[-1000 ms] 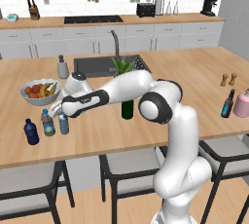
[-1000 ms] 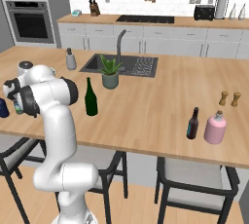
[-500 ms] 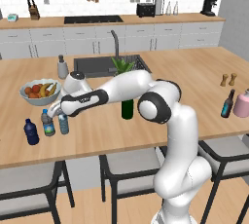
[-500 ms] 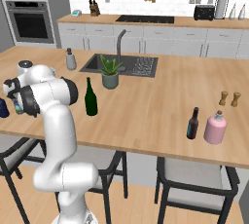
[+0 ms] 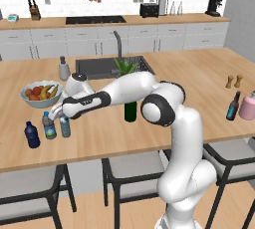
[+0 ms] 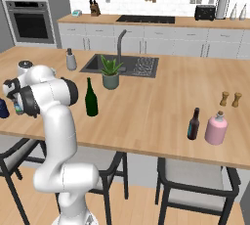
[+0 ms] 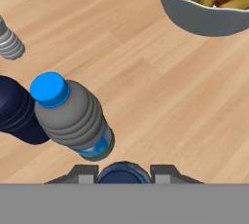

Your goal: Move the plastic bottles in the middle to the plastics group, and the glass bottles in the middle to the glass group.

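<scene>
Two plastic bottles stand at the left of the island counter, next to the squat dark-blue bottle (image 5: 32, 135) of the plastics group. One clear bottle (image 5: 49, 126), blue-capped (image 7: 73, 118), stands free between the dark-blue bottle (image 7: 17, 111) and my gripper. My gripper (image 5: 63, 116) reaches down over the second clear bottle (image 5: 65, 126); in the hand view its cap (image 7: 122, 172) fills the gap between my fingers (image 7: 81, 173). The tall green glass bottle (image 5: 130, 111) (image 6: 90, 99) stands mid-counter behind my arm. The slim dark bottle (image 5: 232, 106) (image 6: 194, 123) of the glass group stands far right.
A fruit bowl (image 5: 40, 93) (image 7: 194, 16) sits just behind the bottles. A soap dispenser (image 5: 63, 68), the sink and a potted plant (image 6: 111, 75) lie further back. A pink bottle (image 6: 216, 128) and two wooden shakers (image 6: 230, 99) stand at the right. Stools line the counter's near edge.
</scene>
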Controlling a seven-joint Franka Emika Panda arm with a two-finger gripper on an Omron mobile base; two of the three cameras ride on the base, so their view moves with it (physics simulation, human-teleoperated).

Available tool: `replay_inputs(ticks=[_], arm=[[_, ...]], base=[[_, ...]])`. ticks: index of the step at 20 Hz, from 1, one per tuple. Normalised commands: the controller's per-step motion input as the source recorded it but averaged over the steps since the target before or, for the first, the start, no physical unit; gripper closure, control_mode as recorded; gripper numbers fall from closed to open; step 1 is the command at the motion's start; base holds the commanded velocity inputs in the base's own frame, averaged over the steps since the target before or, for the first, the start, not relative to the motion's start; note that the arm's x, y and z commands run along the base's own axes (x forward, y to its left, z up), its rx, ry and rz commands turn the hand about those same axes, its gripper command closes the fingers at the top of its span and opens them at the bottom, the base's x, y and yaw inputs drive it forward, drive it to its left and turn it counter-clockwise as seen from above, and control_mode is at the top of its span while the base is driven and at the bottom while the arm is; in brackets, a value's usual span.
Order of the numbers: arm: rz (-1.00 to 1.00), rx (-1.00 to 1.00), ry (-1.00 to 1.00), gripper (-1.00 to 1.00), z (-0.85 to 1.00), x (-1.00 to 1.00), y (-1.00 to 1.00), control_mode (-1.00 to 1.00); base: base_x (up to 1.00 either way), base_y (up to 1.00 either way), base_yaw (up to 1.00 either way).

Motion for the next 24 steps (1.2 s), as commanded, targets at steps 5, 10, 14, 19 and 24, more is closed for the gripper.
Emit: replay_inputs(ticks=[5,10,14,19,24], arm=[[0.0,0.0,0.0,-1.0,0.0,0.0,0.0,-1.0],[0.0,0.0,0.0,-1.0,0.04,0.0,0.0,-1.0],[-0.01,0.0,0.0,-1.0,0.39,-0.3,-0.08,-1.0],[-0.08,0.0,0.0,-1.0,0.29,-0.63,-0.49,-1.0],[-0.13,0.0,0.0,-1.0,0.12,-0.63,-0.71,-1.0]], base=[[0.0,0.0,0.0],[0.0,0.0,0.0],[0.0,0.0,0.0],[0.0,0.0,0.0],[0.0,0.0,0.0]])
